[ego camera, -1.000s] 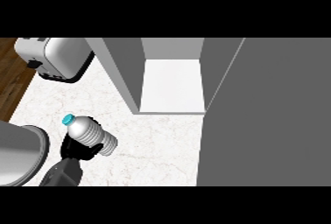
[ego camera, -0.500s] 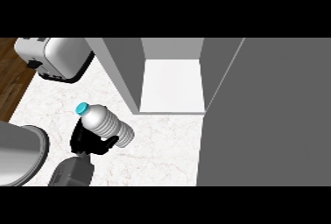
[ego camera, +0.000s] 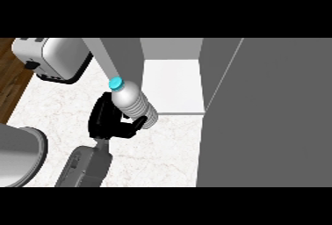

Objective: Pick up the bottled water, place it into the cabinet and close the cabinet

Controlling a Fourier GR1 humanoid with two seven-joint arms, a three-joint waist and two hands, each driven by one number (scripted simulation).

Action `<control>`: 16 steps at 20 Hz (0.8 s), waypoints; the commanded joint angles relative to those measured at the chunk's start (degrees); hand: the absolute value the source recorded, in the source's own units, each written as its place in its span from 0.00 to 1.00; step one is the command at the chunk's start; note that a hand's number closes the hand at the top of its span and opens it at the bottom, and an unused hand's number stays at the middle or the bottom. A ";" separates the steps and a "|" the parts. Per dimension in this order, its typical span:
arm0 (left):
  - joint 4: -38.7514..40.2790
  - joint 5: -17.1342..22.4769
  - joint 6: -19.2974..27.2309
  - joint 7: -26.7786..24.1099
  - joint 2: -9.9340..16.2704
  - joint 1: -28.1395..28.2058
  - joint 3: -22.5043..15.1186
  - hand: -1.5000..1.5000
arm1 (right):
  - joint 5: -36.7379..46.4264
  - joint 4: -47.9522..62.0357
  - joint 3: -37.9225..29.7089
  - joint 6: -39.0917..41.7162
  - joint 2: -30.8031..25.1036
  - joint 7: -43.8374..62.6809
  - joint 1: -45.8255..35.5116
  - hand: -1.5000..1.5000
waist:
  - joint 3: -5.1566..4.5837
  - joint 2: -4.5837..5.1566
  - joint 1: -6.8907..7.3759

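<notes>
Your left hand (ego camera: pixel 107 118) holds the water bottle (ego camera: pixel 133 104) at the mouth of the open cabinet (ego camera: pixel 172 83).

You have the fingers (ego camera: pixel 133 127) curled round the lower body of the bottle, which tilts with its blue cap (ego camera: pixel 116 82) up and to the left, lifted above the marbled worktop (ego camera: pixel 162 149). The bottle sits just in front of the cabinet's left wall, beside the white shelf floor. The cabinet door (ego camera: pixel 272 114) stands open along the right. A toaster (ego camera: pixel 55 57) sits well apart at the upper left. Your right hand does not show.
</notes>
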 commanded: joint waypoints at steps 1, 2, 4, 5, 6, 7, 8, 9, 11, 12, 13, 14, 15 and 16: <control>-0.74 -1.83 3.80 2.42 -0.38 -4.77 -1.84 1.00 | 2.15 1.09 2.43 -0.92 0.48 -2.20 1.30 0.00 | 0.03 0.03 -0.22; -2.99 -0.66 9.40 4.58 -0.37 -6.03 -6.48 1.00 | -1.83 2.09 -1.71 -0.82 0.48 1.18 -3.10 0.00 | 0.05 0.07 -0.12; 3.65 -0.65 9.92 1.37 -0.34 -10.75 -5.31 1.00 | -0.88 0.74 0.13 -0.75 0.29 0.46 -0.85 0.00 | 0.02 0.21 -0.86; 4.91 -2.63 10.29 0.19 -0.32 -12.24 -5.36 1.00 | -1.13 0.95 -0.45 -0.12 -0.02 -0.03 -1.60 0.00 | 0.02 0.29 -1.21; 3.39 -3.54 14.83 0.31 -0.30 -12.61 -8.05 1.00 | -1.64 0.97 -1.19 0.90 -1.22 -0.16 -0.94 0.00 | 0.05 0.23 -1.61; 3.70 -5.26 14.06 -1.23 -0.28 -12.54 -7.27 1.00 | -1.31 1.93 -1.09 -1.31 0.89 2.05 -4.78 0.00 | 0.03 0.37 -1.00; 3.41 -6.86 14.54 1.20 0.04 -13.96 -5.65 1.00 | -0.93 2.96 -0.76 0.20 -0.01 -0.99 -1.95 0.00 | 0.08 0.21 -1.34; 4.19 -7.62 14.21 1.82 0.29 -13.52 -6.74 1.00 | -1.78 1.10 -0.71 0.30 -0.29 0.01 -1.89 0.00 | 0.07 0.23 -1.49; 4.93 -8.92 16.64 2.00 1.14 -16.19 -5.84 1.00 | -0.82 1.57 1.32 -0.04 0.76 -0.75 -1.35 0.00 | 0.07 0.27 -2.14; 4.32 -9.15 18.74 2.35 -0.20 -16.39 -7.60 1.00 | -0.30 2.94 0.63 -0.47 0.93 -0.51 -2.79 0.00 | 0.08 0.32 -2.18; 6.08 -10.80 20.39 1.47 -0.19 -17.95 -7.07 1.00 | -0.72 3.25 0.63 0.27 0.41 -0.28 -3.01 0.00 | 0.09 0.54 -3.00; 7.00 -10.56 19.18 1.82 0.74 -18.09 -6.09 1.00 | -2.48 2.87 -1.51 1.09 -0.83 0.19 -3.05 0.00 | 0.09 0.62 -3.01; 8.32 -11.37 20.45 1.27 0.24 -18.41 -5.99 1.00 | -1.47 2.23 -0.05 0.59 -0.06 -0.15 -3.04 0.00 | 0.05 0.65 -3.36; 6.95 -12.10 21.97 2.69 0.28 -18.54 -6.39 1.00 | -4.11 0.76 -2.30 1.56 -1.63 0.79 -2.02 0.00 | 0.09 0.52 -3.40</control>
